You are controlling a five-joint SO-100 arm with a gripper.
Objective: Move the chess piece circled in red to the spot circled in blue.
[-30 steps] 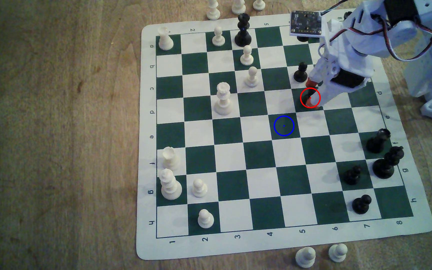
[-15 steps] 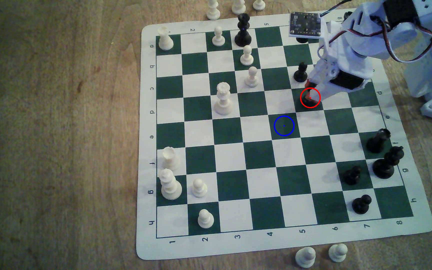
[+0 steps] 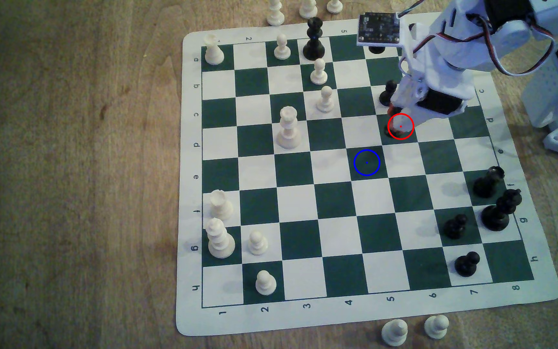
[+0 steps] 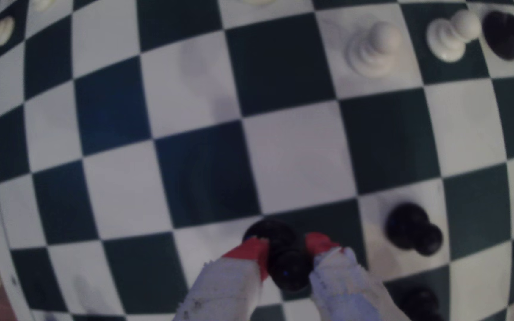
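Figure: grasp of a pawn. The chess piece [image 4: 283, 256], a small glossy black pawn with a ball head, narrow neck and flared round base, is on the dark green square marked by the red ring, mostly hidden by the arm in the exterior view. In the wrist view the hand [image 4: 286, 250] is nearly closed around it, one red-tipped finger [image 4: 249, 251] on each side of the upper body, apparently touching; whether the base has left the board [image 3: 190, 188] cannot be told. The spot [image 3: 367, 162], a green square with a blue ring and centre dot, lies diagonally adjacent, toward the exterior view's lower left, and is unoccupied.

Handling, as judged: the pawn is probably light, rigid moulded plastic, not fragile, but smooth and curved, so it may slip or pivot between the tips. The narrow neck just under the head is the securest hold, since the head blocks downward slip. Another black pawn [image 3: 387, 94] stands on a neighbouring square, close to the hand, and could be knocked during the lift.
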